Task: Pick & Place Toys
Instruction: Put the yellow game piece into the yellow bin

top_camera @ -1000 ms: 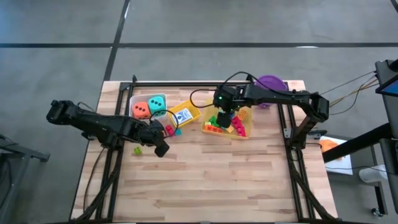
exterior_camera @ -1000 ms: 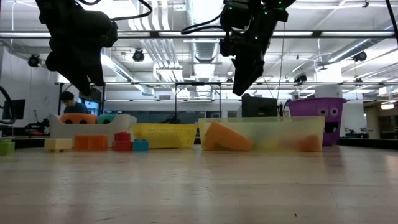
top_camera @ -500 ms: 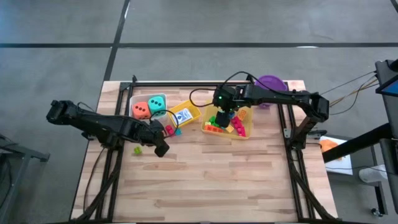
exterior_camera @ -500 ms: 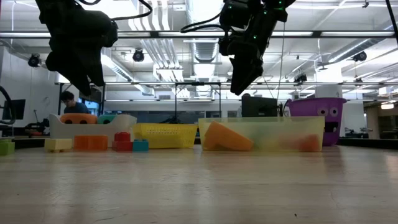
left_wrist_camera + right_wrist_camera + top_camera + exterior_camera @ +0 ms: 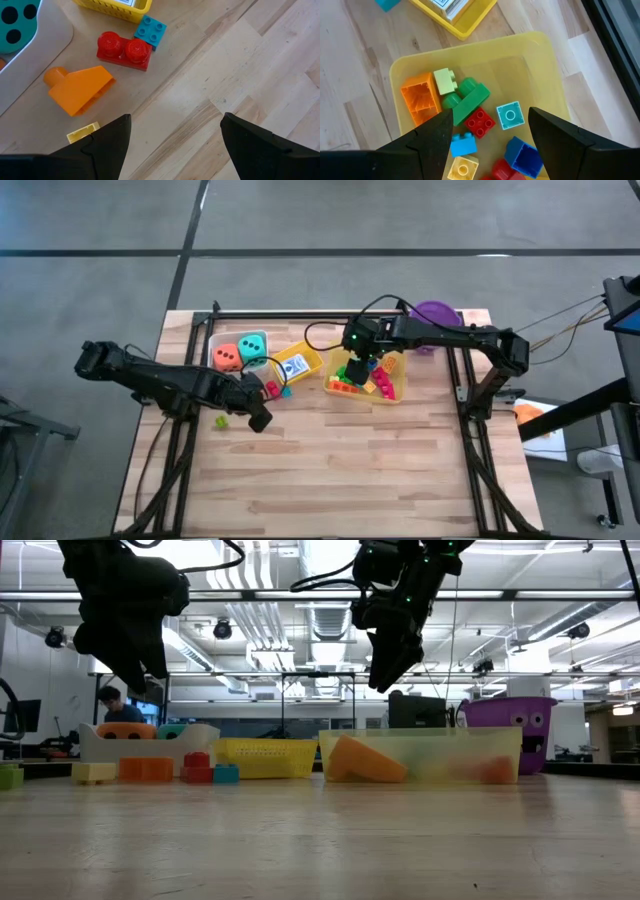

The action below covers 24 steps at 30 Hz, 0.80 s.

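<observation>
Two arms over one wooden table (image 5: 330,470). Right gripper (image 5: 362,366) raised above the pale yellow bin (image 5: 547,65), fingers (image 5: 427,142) spread wide and empty. Inside that bin, in the right wrist view: orange brick (image 5: 420,97), pale yellow brick (image 5: 444,81), long green brick (image 5: 470,102), red brick (image 5: 480,121), teal brick (image 5: 510,115), light blue brick (image 5: 464,145), dark blue brick (image 5: 525,155), a further yellow brick (image 5: 462,167). In the low view, the same gripper (image 5: 385,665) well clear of the bin rim (image 5: 420,735), purple bucket (image 5: 520,730) behind and to one side.

Left gripper (image 5: 258,418) held over bare wood near the table's left side, fingers (image 5: 107,145) spread apart, nothing between them. Ahead of it, loose on the table in the left wrist view: red two-stud brick (image 5: 124,50), blue brick (image 5: 151,30) touching its end, orange slanted brick (image 5: 80,90), small yellow brick (image 5: 82,131) just beside the left finger. Single green brick (image 5: 220,421) apart, further to the left.

Orange die (image 5: 227,357) and teal die (image 5: 252,346) side by side in the clear tray (image 5: 215,340). Blue-white card box (image 5: 296,365) inside the small yellow basket (image 5: 312,358), between tray and bin.
</observation>
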Tool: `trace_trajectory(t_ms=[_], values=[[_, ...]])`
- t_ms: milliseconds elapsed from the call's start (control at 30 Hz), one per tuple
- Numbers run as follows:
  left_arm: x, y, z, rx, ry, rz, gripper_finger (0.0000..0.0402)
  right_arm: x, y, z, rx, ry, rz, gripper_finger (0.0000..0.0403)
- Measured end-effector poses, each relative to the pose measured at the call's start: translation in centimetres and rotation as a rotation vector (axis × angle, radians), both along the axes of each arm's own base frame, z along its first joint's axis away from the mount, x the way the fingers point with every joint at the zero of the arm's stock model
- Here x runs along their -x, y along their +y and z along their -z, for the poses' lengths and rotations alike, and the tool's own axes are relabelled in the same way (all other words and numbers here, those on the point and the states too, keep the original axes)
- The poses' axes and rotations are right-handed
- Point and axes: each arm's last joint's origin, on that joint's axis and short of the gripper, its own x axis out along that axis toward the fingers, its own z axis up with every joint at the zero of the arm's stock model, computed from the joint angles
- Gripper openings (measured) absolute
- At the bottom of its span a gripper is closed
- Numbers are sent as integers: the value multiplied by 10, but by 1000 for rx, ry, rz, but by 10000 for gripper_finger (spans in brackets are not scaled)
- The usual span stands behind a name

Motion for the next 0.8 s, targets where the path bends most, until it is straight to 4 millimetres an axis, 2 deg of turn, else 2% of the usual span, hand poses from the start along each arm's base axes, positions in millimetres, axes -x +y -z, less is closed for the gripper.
trace_trajectory(t_ms=[800], values=[[0,0,0,0,0,0,307,-2,-1,-1,-11,-34,39,256]])
